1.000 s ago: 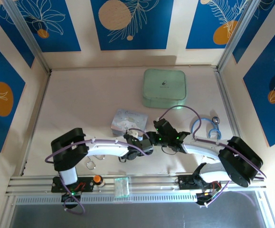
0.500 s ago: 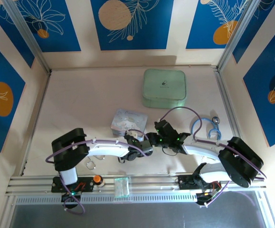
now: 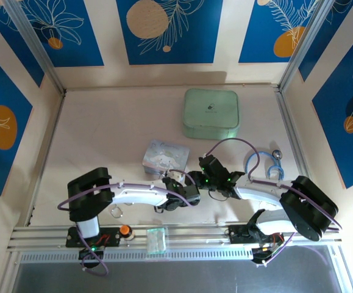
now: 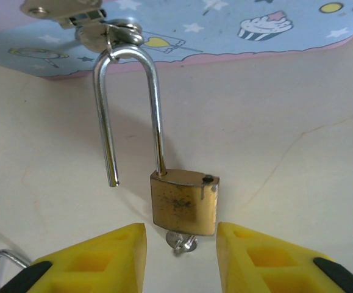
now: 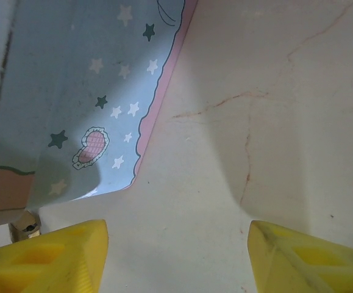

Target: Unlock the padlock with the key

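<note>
In the left wrist view the brass padlock (image 4: 184, 204) hangs with its silver shackle (image 4: 130, 55) sprung open: one leg hangs free of the body. The shackle's bend passes through the metal hasp (image 4: 106, 33) of the pastel blue cartoon tin (image 4: 225, 24). The small silver key (image 4: 182, 241) sticks out of the body's underside. My left gripper (image 4: 181, 259) is open, its yellow fingers (image 4: 103, 259) flanking the key end without touching it. My right gripper (image 5: 177, 256) is open over bare table beside the tin (image 5: 72, 91). From above, both grippers (image 3: 185, 189) (image 3: 199, 178) meet just in front of the tin (image 3: 164, 152).
A mint-green case (image 3: 211, 113) lies at the back. A stethoscope with a blue loop (image 3: 266, 163) rests to the right. A wire ring (image 3: 116, 212), an orange knob (image 3: 125, 230) and a clear box (image 3: 156, 238) sit near the front rail.
My left gripper has slid a little to the right and nearer the front edge. The right arm has hardly moved.
</note>
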